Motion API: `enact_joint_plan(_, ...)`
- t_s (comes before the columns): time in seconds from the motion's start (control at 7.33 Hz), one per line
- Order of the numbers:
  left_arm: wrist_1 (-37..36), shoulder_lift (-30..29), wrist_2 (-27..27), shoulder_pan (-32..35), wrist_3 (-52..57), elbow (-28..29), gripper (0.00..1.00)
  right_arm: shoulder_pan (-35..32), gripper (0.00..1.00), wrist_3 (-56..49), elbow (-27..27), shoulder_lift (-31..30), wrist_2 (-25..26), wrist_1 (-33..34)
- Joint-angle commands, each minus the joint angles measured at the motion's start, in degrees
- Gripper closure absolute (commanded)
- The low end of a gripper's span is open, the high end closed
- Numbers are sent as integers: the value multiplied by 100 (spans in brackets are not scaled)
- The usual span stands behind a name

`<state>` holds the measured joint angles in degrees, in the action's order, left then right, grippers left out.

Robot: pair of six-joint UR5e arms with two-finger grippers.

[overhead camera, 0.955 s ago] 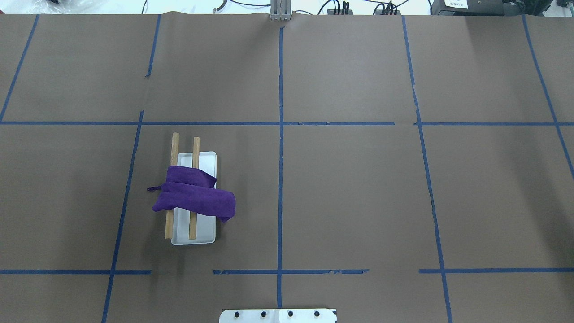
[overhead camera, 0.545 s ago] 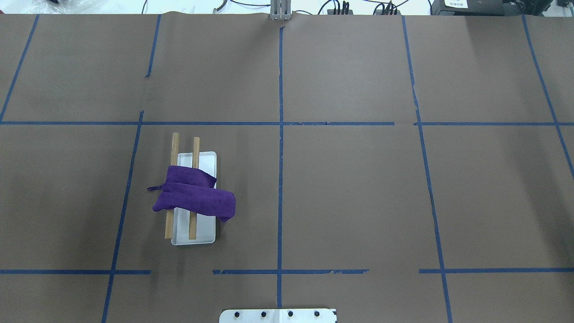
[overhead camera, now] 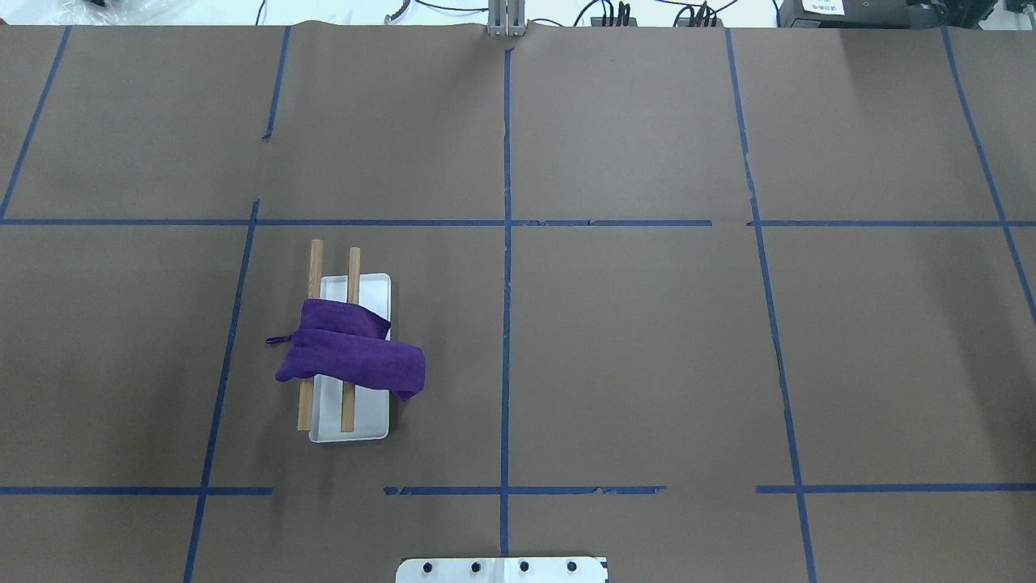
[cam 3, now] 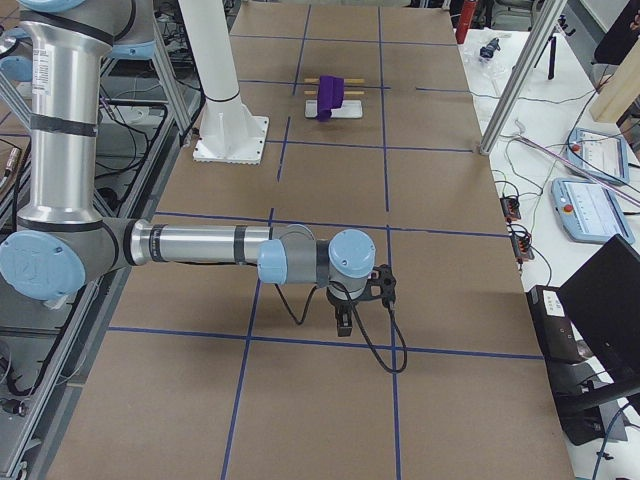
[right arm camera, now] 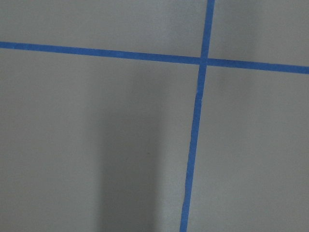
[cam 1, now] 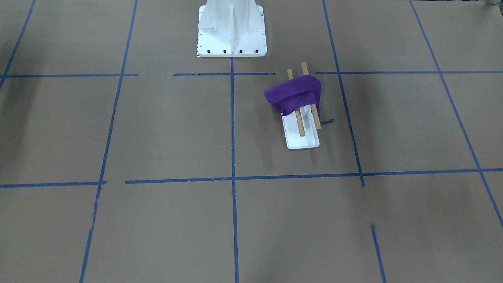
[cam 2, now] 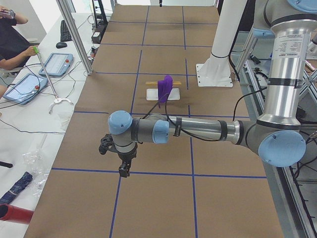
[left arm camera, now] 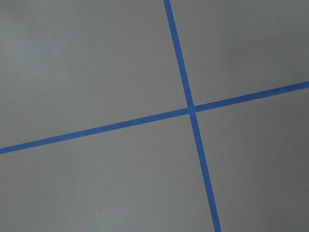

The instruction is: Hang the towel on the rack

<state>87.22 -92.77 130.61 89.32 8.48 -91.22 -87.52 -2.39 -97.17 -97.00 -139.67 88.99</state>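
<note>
Blue tape (overhead camera: pixel 506 364) grids my brown table (overhead camera: pixel 647 340); towel (overhead camera: pixel 348 356) drapes the rack (overhead camera: pixel 354 263), left. Left claw (cam 2: pixel 125 170), right claw (cam 3: pixel 343 322): both are empty; open or closed, I cannot tell.

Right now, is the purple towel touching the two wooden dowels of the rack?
Touching. The front-facing view shows the towel draped over both dowels.

No change anywhere on the table (overhead camera: pixel 647 340) since a second ago, not even the towel (overhead camera: pixel 348 356).
</note>
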Motion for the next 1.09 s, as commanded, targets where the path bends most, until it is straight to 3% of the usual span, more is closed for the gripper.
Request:
enact_joint_plan(0.0,-152,40,254,16,-21,33,0,-55,0,2,137,-3,10,-4)
enact_joint_plan(0.55,-170,40,518,16,-39,16,0,-204,0,-16,461,14,19,-13)
enact_joint_plan(0.95,-179,40,518,16,-39,-19,0,-433,0,211,244,155,19,-21)
